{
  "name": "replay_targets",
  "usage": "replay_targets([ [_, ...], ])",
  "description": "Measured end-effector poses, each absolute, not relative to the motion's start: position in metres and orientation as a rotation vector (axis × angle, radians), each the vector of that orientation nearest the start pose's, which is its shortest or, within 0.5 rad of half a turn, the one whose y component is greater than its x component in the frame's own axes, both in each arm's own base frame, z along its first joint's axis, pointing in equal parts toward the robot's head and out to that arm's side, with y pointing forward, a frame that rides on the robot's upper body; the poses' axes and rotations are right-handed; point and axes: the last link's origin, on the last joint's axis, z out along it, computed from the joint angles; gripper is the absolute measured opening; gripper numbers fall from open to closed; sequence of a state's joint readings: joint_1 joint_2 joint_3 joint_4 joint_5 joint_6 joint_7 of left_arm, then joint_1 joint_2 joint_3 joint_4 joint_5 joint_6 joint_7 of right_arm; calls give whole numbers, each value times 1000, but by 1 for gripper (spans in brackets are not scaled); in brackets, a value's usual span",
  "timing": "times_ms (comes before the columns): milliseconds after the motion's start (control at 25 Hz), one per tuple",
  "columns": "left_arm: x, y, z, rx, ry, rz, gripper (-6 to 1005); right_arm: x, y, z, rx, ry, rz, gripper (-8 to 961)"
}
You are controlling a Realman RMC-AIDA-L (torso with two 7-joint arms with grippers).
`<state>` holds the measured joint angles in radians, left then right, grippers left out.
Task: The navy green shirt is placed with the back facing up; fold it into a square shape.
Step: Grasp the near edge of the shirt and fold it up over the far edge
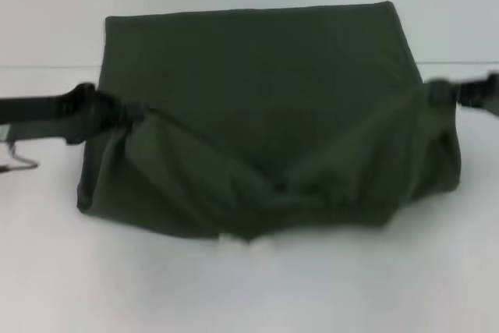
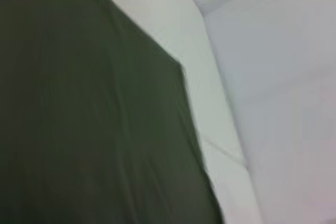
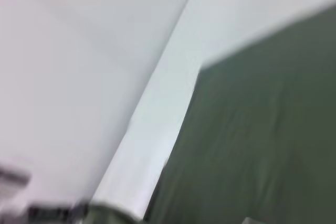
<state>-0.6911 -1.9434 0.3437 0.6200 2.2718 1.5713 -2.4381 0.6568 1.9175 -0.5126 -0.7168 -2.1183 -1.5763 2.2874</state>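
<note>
In the head view, you have the shirt (image 1: 257,115) spread across the white table (image 1: 249,294), plain side up, and already narrowed into a wide block: the far edge lies straight and flat, while the near half is lifted and sags in deep folds toward the middle. The left gripper (image 1: 129,115) meets the cloth at its left edge and the right gripper (image 1: 433,93) at its right edge; each appears to be pinching the shirt, though the fingers themselves are buried in fabric. By my judgement the fold is mid-way: the raised near edge has not yet been laid over, and no square exists yet. In the left wrist view, you see only smooth olive cloth and one corner against the table. The right wrist view shows the same flat fabric and one corner, with dark gripper parts blurred at the bottom left.
</note>
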Motion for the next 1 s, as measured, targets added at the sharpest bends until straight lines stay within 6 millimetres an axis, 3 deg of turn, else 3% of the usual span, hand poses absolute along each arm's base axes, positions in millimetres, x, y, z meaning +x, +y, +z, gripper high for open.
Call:
replay_targets([
  [120, -270, 405, 57, -2011, -1896, -780, 0, 263, 413, 75, -2150, 1537, 736, 38],
  [240, -273, 417, 34, -1922, -1858, -709, 0, 272, 435, 47, -2017, 1457, 598, 39],
  [400, -274, 426, 17, -1868, -1796, -629, 0, 270, 449, 15, -1982, 1363, 422, 41],
  [520, -271, 429, 16, -1874, -1766, -600, 0, 264, 454, 6, -1994, 1305, 366, 42],
  [800, -263, 438, 43, -1858, -1708, -650, 0, 248, 466, 28, -1994, 1241, 417, 45],
  [1000, -258, 448, 48, -1826, -1679, -645, 0, 237, 482, 46, -1941, 1212, 459, 47],
])
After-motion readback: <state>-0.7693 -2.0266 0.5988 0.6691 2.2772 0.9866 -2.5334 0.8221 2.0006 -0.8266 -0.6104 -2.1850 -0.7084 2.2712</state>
